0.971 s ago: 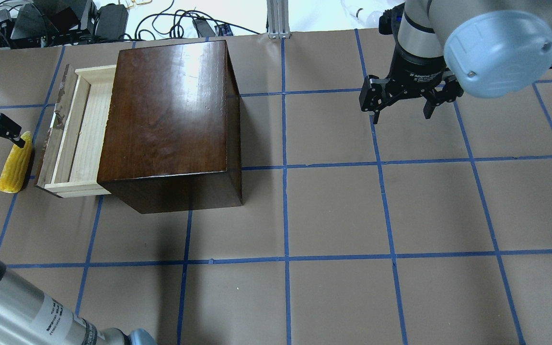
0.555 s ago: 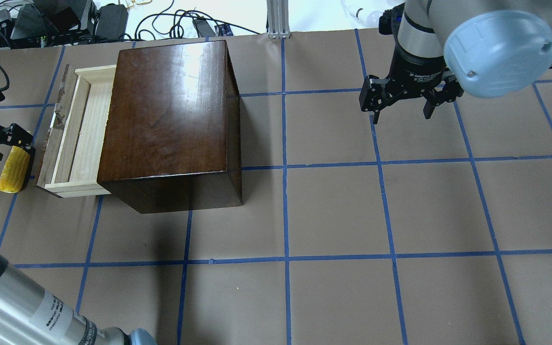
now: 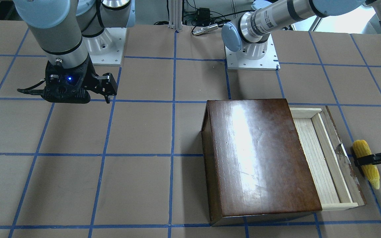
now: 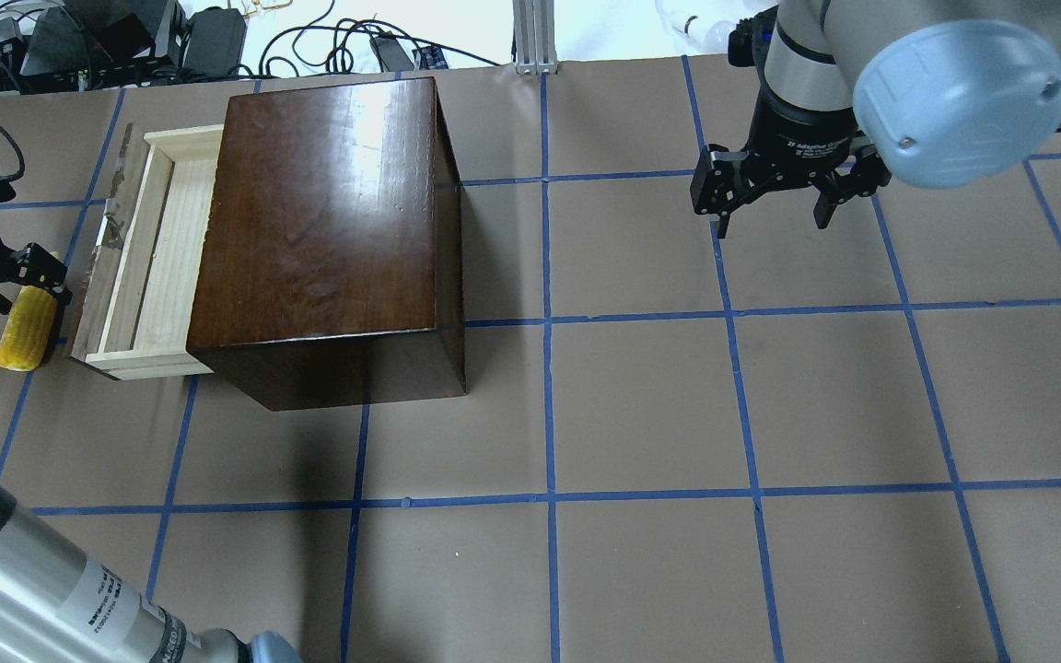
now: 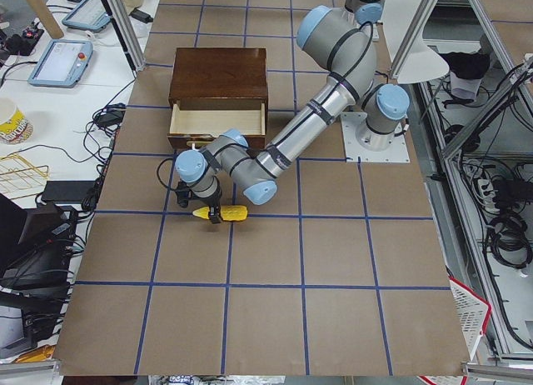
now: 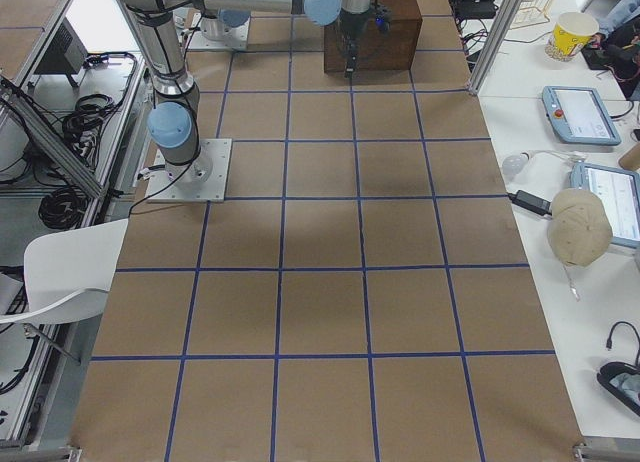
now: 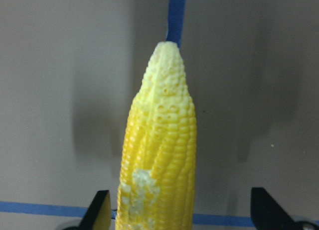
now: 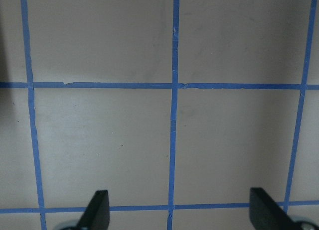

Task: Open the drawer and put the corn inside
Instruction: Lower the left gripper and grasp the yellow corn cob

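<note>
The yellow corn (image 4: 22,327) lies on the table just left of the open drawer (image 4: 167,249) of the dark-brown box (image 4: 328,212). My left gripper (image 4: 13,284) is open and low over the corn's far end, one finger on each side. In the left wrist view the corn (image 7: 159,160) stands between the spread fingers, closer to the left fingertip (image 7: 99,210). The front view shows the corn (image 3: 360,148), the drawer (image 3: 313,158) and the left gripper (image 3: 377,167). My right gripper (image 4: 770,216) is open and empty above the table at the far right.
The drawer's worn front panel (image 4: 93,285) stands right beside the corn. The brown paper table (image 4: 641,405) has a blue tape grid. Cables and electronics (image 4: 79,41) lie beyond the far edge. The left arm's tube (image 4: 33,589) crosses the near left corner.
My left gripper has moved from the corn's far tip to straddle its far part and has come lower. The corn, the drawer and the right arm have not moved.
</note>
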`<state>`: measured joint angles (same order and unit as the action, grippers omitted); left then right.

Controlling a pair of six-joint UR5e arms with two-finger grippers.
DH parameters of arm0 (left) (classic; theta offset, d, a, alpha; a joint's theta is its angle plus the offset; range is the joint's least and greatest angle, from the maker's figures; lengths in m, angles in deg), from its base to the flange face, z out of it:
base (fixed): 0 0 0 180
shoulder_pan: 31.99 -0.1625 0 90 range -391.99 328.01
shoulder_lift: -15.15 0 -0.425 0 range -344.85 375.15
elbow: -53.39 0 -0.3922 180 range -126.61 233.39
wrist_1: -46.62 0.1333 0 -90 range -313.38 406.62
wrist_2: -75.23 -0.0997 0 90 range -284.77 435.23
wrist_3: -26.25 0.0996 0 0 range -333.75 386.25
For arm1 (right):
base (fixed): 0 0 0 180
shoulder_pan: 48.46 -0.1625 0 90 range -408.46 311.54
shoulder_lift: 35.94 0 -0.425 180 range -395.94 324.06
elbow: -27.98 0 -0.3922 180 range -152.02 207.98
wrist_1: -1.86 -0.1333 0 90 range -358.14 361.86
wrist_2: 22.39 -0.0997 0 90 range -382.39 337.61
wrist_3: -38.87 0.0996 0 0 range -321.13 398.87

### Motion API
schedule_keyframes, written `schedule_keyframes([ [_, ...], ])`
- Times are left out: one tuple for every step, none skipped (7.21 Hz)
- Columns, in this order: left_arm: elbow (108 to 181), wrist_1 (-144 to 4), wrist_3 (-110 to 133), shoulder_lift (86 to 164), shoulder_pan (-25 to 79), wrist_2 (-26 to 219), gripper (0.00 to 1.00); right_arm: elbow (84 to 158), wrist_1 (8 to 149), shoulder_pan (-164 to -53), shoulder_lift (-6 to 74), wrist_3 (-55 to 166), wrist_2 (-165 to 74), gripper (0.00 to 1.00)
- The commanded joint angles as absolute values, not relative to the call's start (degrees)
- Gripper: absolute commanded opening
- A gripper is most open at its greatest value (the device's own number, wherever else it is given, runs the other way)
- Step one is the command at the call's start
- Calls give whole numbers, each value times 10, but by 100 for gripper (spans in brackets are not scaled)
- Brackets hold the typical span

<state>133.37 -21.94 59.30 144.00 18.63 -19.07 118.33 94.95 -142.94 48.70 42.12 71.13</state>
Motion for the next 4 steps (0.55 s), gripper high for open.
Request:
schedule_keyframes([
  [1330, -220, 594, 1446, 186, -232, 16, 1183, 950, -1429, 487, 421, 711, 100],
  [1326, -220, 594, 1445, 186, -233, 0, 1183, 949, -1429, 487, 421, 711, 100],
  [1324, -222, 594, 1445, 186, -233, 0, 1183, 949, -1429, 487, 421, 711, 100],
  [1323, -225, 597, 1437, 187, -232, 0, 1183, 950, -1429, 487, 421, 711, 100],
])
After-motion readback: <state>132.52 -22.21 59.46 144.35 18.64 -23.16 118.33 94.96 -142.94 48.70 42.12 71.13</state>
